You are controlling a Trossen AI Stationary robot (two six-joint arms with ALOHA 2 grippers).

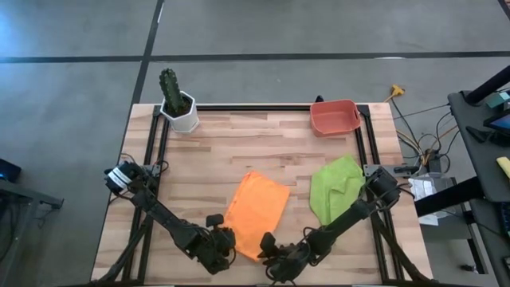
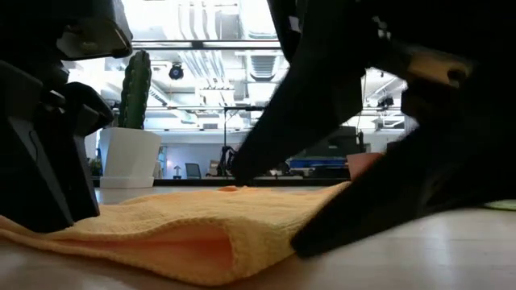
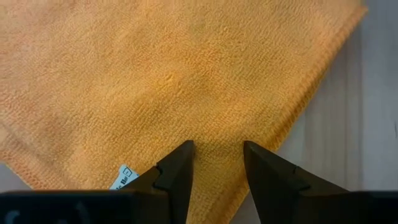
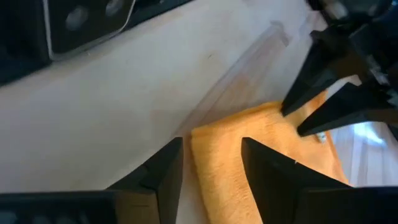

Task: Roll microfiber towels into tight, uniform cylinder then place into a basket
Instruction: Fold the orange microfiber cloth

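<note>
High view: both grippers at the near edge of the orange towel [image 1: 256, 209]; no roll formed.
High view: the orange towel lies flat mid-bench, the green towel [image 1: 335, 186] lies loose beside it, and the basket [image 1: 334, 117] at the far edge holds nothing. Low view: the orange towel's near edge shows one soft fold. Left wrist view: left gripper [image 3: 217, 154], fingers apart, straddles the towel's hem with cloth between them; whether it is pinched cannot be told. Right wrist view: right gripper [image 4: 211, 152], fingers apart, sits over the folded corner without clamping it. Judged, rolling has barely started; both towels remain to be rolled and placed.
</note>
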